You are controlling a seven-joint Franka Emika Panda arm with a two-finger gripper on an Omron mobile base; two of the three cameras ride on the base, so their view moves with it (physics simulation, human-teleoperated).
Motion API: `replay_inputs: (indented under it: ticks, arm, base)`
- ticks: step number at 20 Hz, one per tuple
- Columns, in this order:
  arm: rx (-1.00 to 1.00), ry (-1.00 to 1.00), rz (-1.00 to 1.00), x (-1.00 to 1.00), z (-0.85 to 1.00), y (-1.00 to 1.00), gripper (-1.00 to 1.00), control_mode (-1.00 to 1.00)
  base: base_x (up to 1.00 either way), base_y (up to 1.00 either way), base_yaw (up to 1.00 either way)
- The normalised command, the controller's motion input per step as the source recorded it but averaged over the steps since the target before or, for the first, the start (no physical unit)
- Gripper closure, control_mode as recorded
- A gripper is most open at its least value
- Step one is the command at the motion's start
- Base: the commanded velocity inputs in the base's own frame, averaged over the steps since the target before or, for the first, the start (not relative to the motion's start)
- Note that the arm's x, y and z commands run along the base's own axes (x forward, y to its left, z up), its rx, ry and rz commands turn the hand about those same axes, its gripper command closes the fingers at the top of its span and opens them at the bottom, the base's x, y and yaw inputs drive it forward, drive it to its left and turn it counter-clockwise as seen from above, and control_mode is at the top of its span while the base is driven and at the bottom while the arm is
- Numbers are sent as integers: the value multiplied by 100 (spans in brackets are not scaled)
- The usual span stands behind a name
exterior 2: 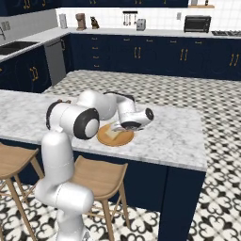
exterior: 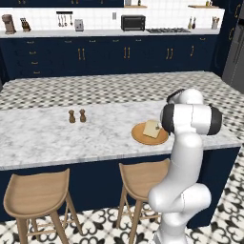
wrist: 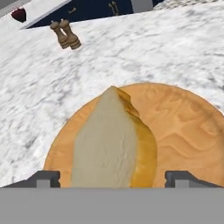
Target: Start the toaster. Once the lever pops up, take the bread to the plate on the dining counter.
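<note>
Hand view: shakers (wrist: pixel 65 35) beyond plate (wrist: pixel 183 127)

bread (wrist: pixel 114 144) on plate (wrist: pixel 183 127), plate on dining counter (exterior: pixel 43 138)

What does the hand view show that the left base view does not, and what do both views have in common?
Hand view alone: the two dark fingertips standing wide apart on either side of the bread, and the wood grain of the plate.

Left base view alone: two wooden stools, the toaster and microwave on the far worktop.

Both: bread on the plate, two small shakers, and the marbled dining counter.
</note>
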Motion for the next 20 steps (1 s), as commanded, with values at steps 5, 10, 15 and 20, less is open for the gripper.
replay_inputs:
  ticks: [5,10,15,20]
  arm:
    - [-22,1,-10,1,0,-14,-100,-100]
    - [-18,5,-17,-4,11,-4,-100,-100]
    - [-2,1,-20,-54,69,0,-100,-100]
    - [0,1,-19,-84,58,31,-100,-100]
  base:
    - [0,0,0]
    - [0,0,0]
    - [0,0,0]
    - [0,0,0]
